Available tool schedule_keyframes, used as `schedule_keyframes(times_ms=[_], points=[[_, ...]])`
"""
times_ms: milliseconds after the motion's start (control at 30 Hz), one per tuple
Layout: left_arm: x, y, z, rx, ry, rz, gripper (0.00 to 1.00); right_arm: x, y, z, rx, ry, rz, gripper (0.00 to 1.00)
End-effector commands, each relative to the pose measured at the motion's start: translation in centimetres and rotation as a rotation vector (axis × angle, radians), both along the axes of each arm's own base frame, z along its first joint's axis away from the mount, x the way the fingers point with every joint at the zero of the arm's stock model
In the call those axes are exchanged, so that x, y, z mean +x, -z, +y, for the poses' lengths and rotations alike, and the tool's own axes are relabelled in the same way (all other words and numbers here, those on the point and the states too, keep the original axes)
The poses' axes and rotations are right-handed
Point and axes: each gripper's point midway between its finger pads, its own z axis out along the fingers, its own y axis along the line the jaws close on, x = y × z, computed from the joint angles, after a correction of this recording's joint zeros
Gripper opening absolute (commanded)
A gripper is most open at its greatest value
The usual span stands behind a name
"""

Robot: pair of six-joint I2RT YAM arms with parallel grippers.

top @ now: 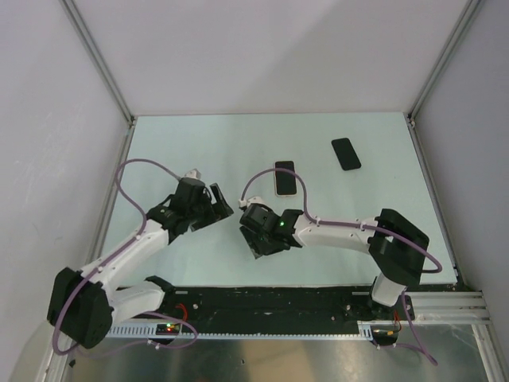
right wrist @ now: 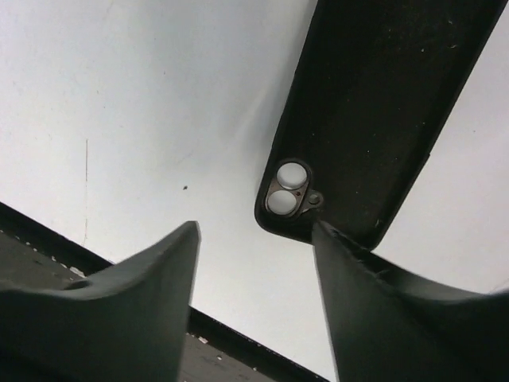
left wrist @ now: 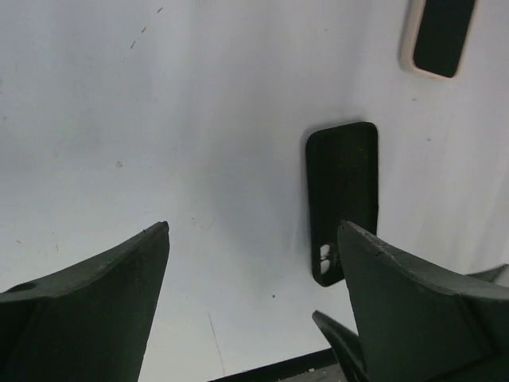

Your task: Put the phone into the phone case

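The black phone case (right wrist: pixel 374 103) lies flat on the table, inside up, with its camera cut-out at the near end. It also shows in the left wrist view (left wrist: pixel 342 191). In the top view my right gripper hides it. My right gripper (right wrist: pixel 256 227) is open and empty, low over the case's cut-out end. Its right finger (right wrist: pixel 382 310) overlaps that end. A phone (top: pixel 285 177) with a cream rim and black face lies beyond it, also seen in the left wrist view (left wrist: pixel 441 36). My left gripper (left wrist: pixel 254 224) is open and empty, left of the case.
A black slab (top: pixel 346 153), phone or case I cannot tell, lies at the far right of the pale table (top: pixel 199 143). The black rail of the near table edge (right wrist: pixel 48 239) runs on the near side of both grippers. The two grippers (top: pixel 223 208) (top: pixel 253 239) are close together.
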Motion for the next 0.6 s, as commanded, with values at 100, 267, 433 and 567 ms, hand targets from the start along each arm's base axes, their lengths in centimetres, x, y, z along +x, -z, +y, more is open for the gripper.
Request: schedule_keyframes(times_ms=[100,267,433,567], points=[[3.4,0.4,-1.5,0.085,0.058,0.011,0.85,1.6,-2.2,-0.6,0.062,0.074,-0.073,0.77],[3.7,1.5,-4.4,0.133,0.146,0.037,0.79,3.4,-2.8,-5.8,0.068,0.292,-0.089,0.73],[3.3,3.2,-6.1,0.179,0.175,0.070,0.74,4.5,-3.1,-10.2,0.153,0.440,-0.086,0.70],[3.5,3.6,-7.3,0.208,0.219,0.066,0.68,5.0,-3.6,-11.4,0.195,0.472,-0.089,0.69]])
